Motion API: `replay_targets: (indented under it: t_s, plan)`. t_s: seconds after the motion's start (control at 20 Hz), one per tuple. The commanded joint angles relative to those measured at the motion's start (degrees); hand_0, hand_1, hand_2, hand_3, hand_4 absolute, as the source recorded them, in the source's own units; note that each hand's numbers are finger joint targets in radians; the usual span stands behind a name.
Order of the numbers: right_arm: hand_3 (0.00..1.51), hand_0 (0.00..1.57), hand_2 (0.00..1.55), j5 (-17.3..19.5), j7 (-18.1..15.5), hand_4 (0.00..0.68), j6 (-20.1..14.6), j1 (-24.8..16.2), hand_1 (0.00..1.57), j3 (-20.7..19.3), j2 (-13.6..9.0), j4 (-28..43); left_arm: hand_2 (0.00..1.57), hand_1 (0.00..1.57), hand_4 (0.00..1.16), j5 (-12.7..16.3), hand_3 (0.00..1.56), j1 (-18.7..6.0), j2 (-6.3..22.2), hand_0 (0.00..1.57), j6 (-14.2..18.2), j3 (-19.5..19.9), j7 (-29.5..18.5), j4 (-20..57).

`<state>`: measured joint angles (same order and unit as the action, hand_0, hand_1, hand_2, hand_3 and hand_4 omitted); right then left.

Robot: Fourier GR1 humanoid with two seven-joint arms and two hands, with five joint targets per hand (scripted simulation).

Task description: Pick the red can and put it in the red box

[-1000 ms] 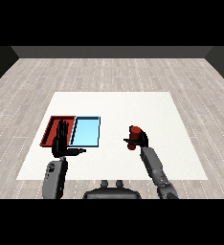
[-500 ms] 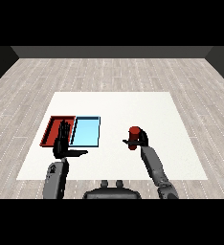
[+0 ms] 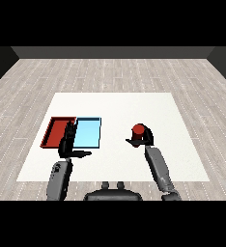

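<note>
Right hand (image 3: 143, 138) curled round red can (image 3: 138, 130), right of light blue tray (image 3: 88, 133). Left hand (image 3: 68, 143) open, moving right. Risk: clipping blue tray or raised left hand crossing to red tray (image 3: 57, 130).

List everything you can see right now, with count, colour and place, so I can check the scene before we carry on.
Table: one, white, centre of the wood-plank floor.
Red tray: one, red, table's left part, touching the light blue tray's left side.
Light blue tray: one, light blue, just right of the red tray.
Red can: one, red, right of centre, inside the right hand's curled fingers.
Left hand: one, black on a grey forearm, fingers straight, over the near edge of the two trays, holding nothing.
Right hand: one, black on a grey forearm, curled round the red can.
</note>
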<state>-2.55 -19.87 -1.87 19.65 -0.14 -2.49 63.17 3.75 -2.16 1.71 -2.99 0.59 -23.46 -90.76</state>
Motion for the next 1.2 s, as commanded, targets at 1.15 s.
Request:
replay_targets:
  t_s: [1.15]
  plan:
    - [1.4, 1.45, 1.45, -7.53, 1.7, 0.661, -21.92, 2.68, 1.45, 21.63, 2.48, 11.35, 0.0, 0.0, 0.0, 2.2, 0.0, -6.14, -1.71, 0.0, 9.9, -16.63, 6.76, 7.47]
